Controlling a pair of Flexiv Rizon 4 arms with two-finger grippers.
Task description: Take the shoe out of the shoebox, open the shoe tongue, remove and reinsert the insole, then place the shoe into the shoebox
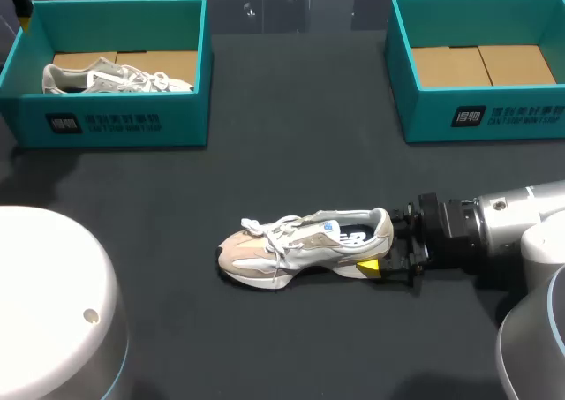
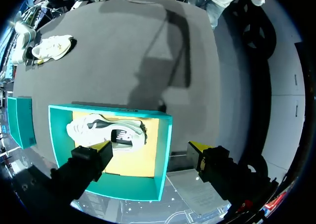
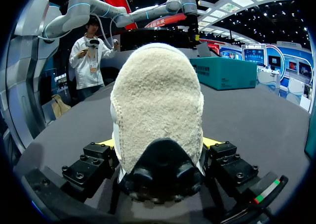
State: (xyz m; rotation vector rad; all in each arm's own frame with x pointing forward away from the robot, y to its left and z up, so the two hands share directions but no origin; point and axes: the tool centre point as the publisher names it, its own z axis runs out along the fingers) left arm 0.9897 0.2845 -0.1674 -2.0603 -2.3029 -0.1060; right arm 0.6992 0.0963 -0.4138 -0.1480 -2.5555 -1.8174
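Two teal shoeboxes stand along the far side of a dark table (image 1: 177, 197) while a beige-and-white sneaker (image 1: 305, 245) sits upright on its sole near the table's middle, well apart from both boxes. Its toe points toward the left arm's side and its heel toward the right arm.

The right gripper (image 1: 387, 244) comes in low from the right. Its two yellow-tipped fingers are closed against the sneaker's heel from either side. In the right wrist view the fleecy heel collar fills the space directly ahead of the gripper.

The left shoebox (image 1: 132, 122) holds a grey sneaker (image 1: 115, 79) lying on the brown cardboard floor, with its laces toward the box's right wall. The right shoebox (image 1: 494, 117) shows its cardboard floor.

The left gripper (image 2: 149, 147) hangs high above the left shoebox, near one of its short walls. Its fingers are spread wide and grip nothing. From there the grey sneaker lies below it, and the beige-and-white sneaker and the right gripper show far across the table.
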